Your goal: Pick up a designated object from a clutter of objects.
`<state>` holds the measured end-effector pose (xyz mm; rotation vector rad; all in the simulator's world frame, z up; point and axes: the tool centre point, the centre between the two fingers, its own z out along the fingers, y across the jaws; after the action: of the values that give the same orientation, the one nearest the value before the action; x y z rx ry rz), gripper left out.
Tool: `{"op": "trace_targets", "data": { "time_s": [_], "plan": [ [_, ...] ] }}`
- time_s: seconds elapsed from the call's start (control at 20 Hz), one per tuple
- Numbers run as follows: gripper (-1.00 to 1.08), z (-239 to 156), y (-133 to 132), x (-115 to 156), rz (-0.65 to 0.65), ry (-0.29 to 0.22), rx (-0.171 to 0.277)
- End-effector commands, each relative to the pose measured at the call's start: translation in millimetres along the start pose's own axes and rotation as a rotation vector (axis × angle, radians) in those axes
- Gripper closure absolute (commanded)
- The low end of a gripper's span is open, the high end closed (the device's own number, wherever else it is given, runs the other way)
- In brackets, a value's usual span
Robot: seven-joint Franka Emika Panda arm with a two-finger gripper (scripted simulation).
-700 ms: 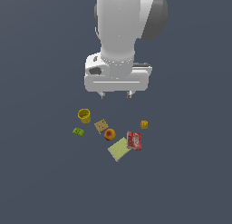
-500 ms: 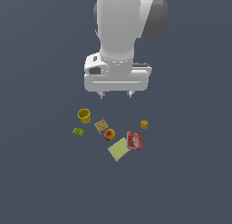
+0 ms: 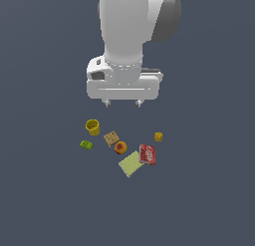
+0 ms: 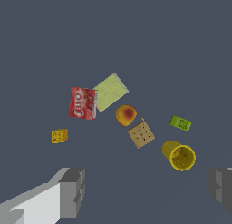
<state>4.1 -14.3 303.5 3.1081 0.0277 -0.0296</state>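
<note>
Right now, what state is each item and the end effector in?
End effector: open, above the clutter, holding nothing.
Flat red rectangular box with white lettering: lying flat, touching the pad, not grasped.
Pale yellow-green square pad: flat.
Yellow cup: upright, empty.
Tan cracker-like square: flat.
Orange-red round fruit: resting.
Green block: lying apart.
Yellow die: apart.

Simulated test scene, not a real room: flat, featureless slate-grey ground (image 3: pixel 45 200), no walls or furniture. 1 white robot arm (image 3: pixel 130 36) above 7 small scattered props, plainly rendered.
</note>
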Motion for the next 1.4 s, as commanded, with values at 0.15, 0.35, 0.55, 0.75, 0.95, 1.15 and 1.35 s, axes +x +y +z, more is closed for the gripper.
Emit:
{"op": "trace_targets", "data": {
  "time_s": [0.15,0.35,0.55,0.75,0.95,1.15,1.35],
  "plan": [
    [-0.92,3,-2,2,0.002,0.0,0.0],
    [-0.92,14,-7,8,0.009,0.002,0.0],
    [-0.92,34,-18,18,0.021,0.004,0.001],
    [-0.92,63,-32,31,0.039,0.007,0.003],
    [-0.92,101,-52,44,0.063,0.011,0.008],
    [-0.92,143,-74,53,0.089,0.014,0.016],
    [-0.92,177,-91,58,0.11,0.016,0.023]
  ]
}}
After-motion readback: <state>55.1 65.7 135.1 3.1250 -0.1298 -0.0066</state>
